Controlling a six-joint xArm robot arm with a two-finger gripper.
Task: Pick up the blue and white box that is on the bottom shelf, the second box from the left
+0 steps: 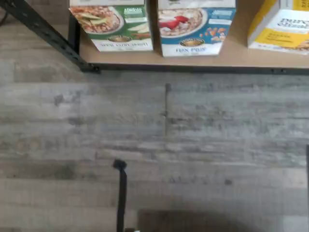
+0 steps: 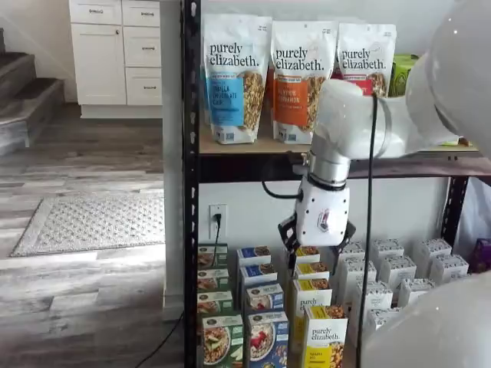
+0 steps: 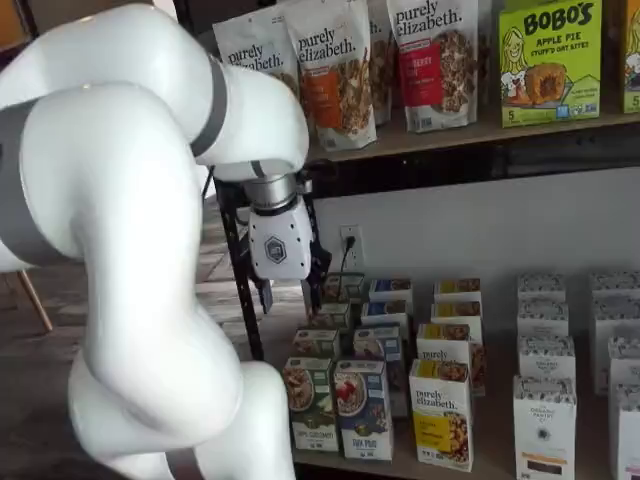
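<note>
- White arm [image 3: 110, 230] is filling the near side of both shelf views, hanging in front of the rack.
- Gripper [image 2: 316, 234] is hovering above the box rows, level with the wall outlet; black fingers are standing apart on either side of the white body, nothing between them – open, empty.
- Wrist view is looking down at grey plank floor [image 1: 154, 135] in front of the bottom shelf [image 1: 231, 55].
- Blue and white box [image 3: 362, 408] is standing upright at the front edge of the bottom shelf, not touched by the gripper.
- Green-fronted box [image 3: 310, 402] is sitting just beside it toward the rack's left post; yellow-and-white box [image 3: 441, 412] is on its other side.
- Granola bags [image 2: 295, 77] are standing on the upper board, at the front.
</note>
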